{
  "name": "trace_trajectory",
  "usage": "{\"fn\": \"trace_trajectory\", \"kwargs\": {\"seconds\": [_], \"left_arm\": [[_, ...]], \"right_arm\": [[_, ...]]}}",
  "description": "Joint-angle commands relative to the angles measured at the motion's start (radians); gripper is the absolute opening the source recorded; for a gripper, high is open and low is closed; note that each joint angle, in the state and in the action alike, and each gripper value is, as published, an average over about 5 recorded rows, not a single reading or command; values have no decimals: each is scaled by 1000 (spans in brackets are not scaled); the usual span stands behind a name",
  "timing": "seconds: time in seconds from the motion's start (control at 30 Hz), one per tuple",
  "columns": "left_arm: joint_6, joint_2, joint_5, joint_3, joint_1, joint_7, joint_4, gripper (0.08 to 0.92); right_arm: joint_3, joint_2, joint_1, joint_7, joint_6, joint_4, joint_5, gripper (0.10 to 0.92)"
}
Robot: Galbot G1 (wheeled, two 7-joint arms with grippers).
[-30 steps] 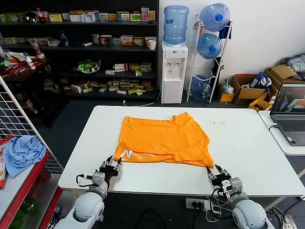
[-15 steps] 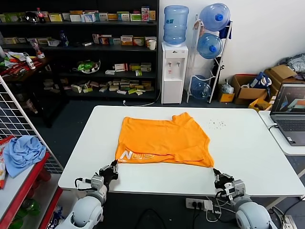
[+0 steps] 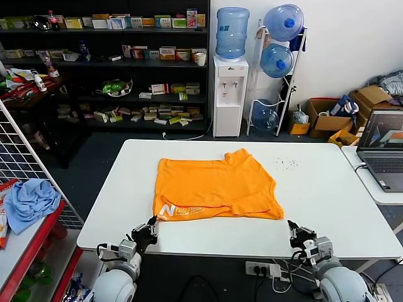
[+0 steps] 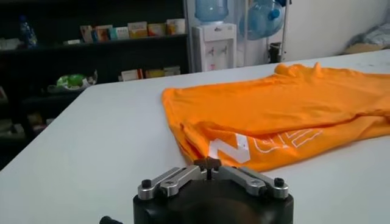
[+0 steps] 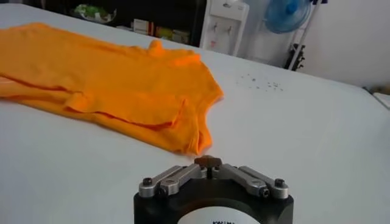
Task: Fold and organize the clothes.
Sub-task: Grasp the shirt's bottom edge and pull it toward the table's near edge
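Note:
The bright orange T-shirt [image 3: 215, 187] lies folded on the white table [image 3: 327, 189], with white lettering showing on its near left fold [image 3: 179, 210]. My left gripper [image 3: 150, 226] is shut on the shirt's near left corner. My right gripper [image 3: 295, 231] is shut and empty at the near edge, a little right of the shirt's near right corner. The shirt also shows in the left wrist view [image 4: 286, 115] beyond that gripper [image 4: 208, 163]. It lies likewise in the right wrist view [image 5: 109, 79] beyond the right gripper [image 5: 208, 161].
A laptop [image 3: 384, 151] sits on a side table at the right. A light blue cloth bundle [image 3: 28, 200] lies on a red rack at the left, by a wire grid. Small dark specks [image 3: 286, 163] dot the table's far right. Shelves and a water dispenser [image 3: 229, 94] stand behind.
The right gripper has drawn back from the shirt's near right corner, and the left has pulled its corner toward the table's near edge. The shirt's near edge has settled flat on the table.

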Motion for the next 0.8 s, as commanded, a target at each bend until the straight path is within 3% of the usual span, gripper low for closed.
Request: {"fn": "trace_trajectory", "kwargs": {"seconds": [0.03,0.37,0.43,0.53,0.8], "left_arm": [[-1,0,4,-2,33,-1,-37,89],[-3,-2,3,-2,26,-2,-23,89],[-4,-3,3,-1,25,-2,-19,89],[-6,-4,2,-2,25,-2,-16,89],[-11,3,-2,-5,35,-2,-28,89]], "right_arm": [[-5,31,48,0,77,-48,12,251],[-39,106,135,-6,111,-176,20,540],[-43,115,145,-4,110,-200,15,564],[-45,118,147,-3,106,-215,9,520],[-49,103,125,-14,101,-185,-23,278]]}}
